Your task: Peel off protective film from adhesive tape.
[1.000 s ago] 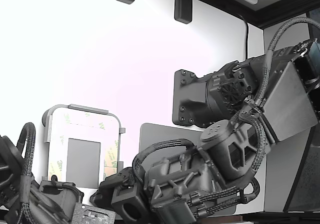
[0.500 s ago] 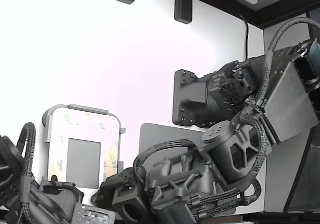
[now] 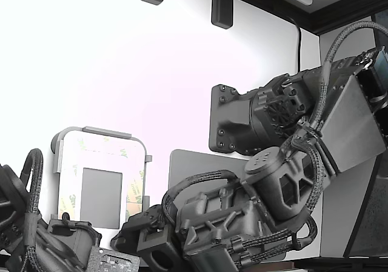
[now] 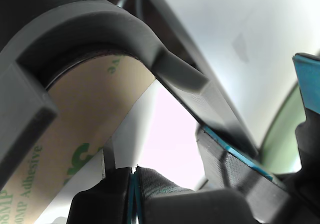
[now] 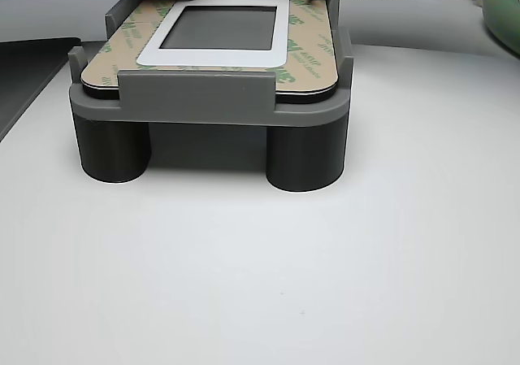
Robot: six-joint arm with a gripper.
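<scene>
The hand shows at the lower middle of the wrist view as two dark pads pressed together with only a thin teal seam between them; it looks closed, and a pale corner of the protective film stands just above that seam, so the hand seems to pinch the film's lifted end, though the contact itself is too close and blurred to be sure. Left of the fingers the film runs from the lower left up toward the top centre of that frame, a tan band with green lettering, bending under the dark curved lip of the grey frame. Its long axis therefore lies beside the hand along the plate's side, and a pull would have to go back along that line and upward to keep the strip from tearing. In the exterior view the arm fills the lower right, its wrist reaching to the lower right corner of the white plate, where the adhesive tape shows tan beside the grey centre. The other view shows the tape still faced with liner along the near edge and both sides, the plate seated in the frame on two dark round legs. The white bench before it lies open, so room for drawing the strip away seems ample there, while the frame's raised walls hem the sides.
</scene>
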